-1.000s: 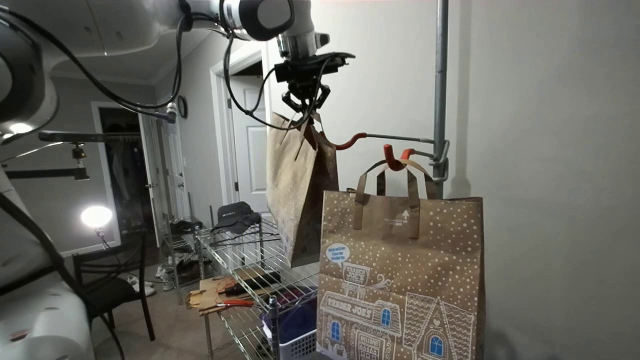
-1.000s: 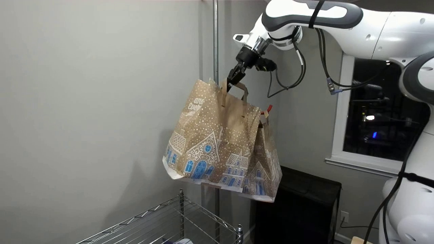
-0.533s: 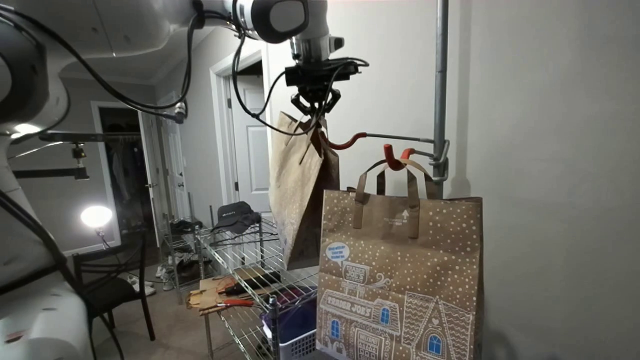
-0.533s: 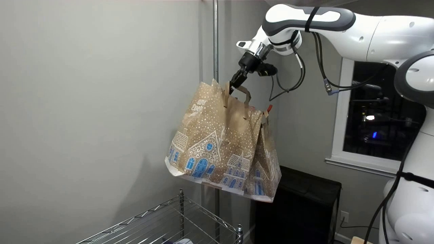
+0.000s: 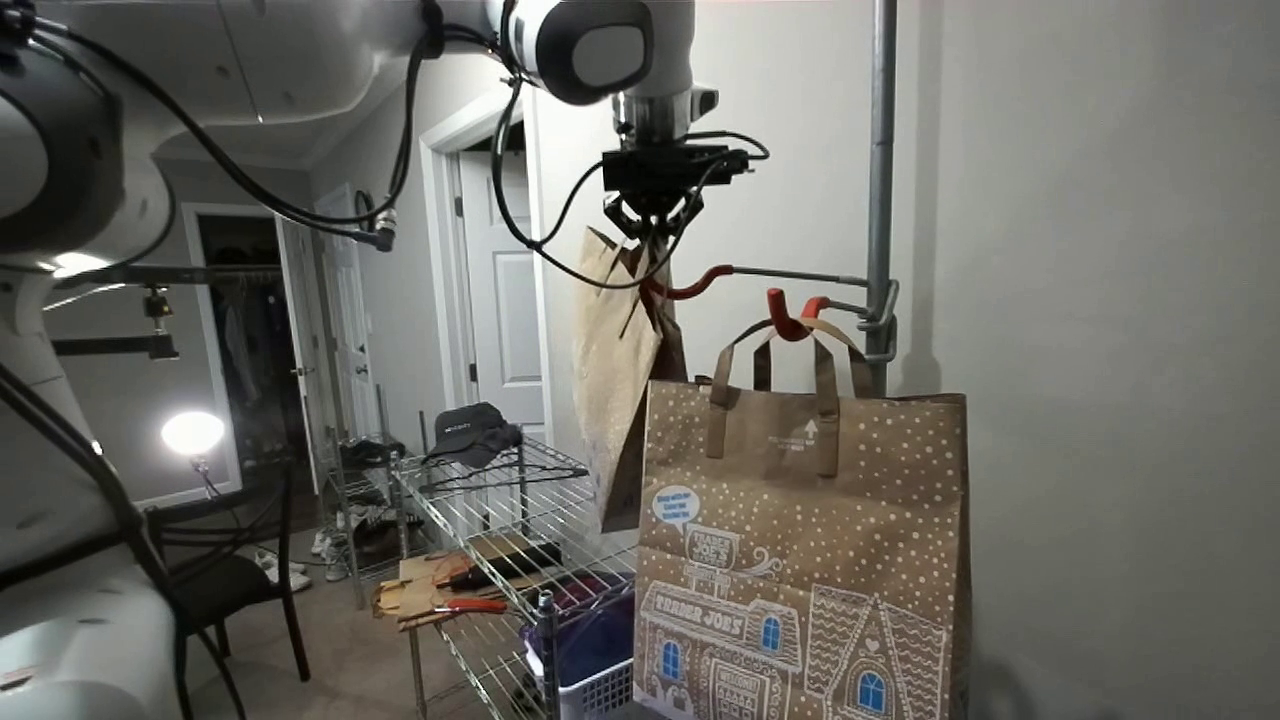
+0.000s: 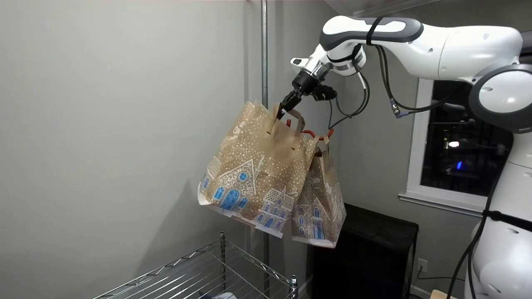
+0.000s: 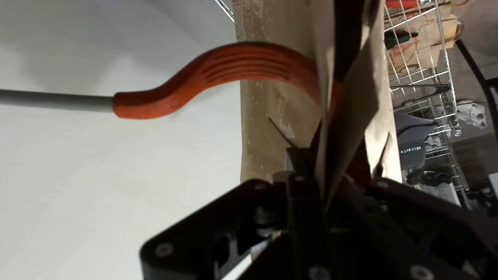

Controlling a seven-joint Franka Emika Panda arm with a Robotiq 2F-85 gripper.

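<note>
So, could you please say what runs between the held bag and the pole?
In an exterior view, a red-tipped hook reaches from the pole toward the held bag.

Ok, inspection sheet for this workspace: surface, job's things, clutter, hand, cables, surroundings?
Surface: metal wire rack, only partly in view.
Job's things: held bag, tilted; can't tell if its handle is free of the red hook.
Clutter: second bag hanging from another red hook; cap; basket.
Hand: shut on that handle.
Cables: looped near the hand; one crosses before the held bag in an exterior view.
Surroundings: lit lamp, chair, window.
</note>
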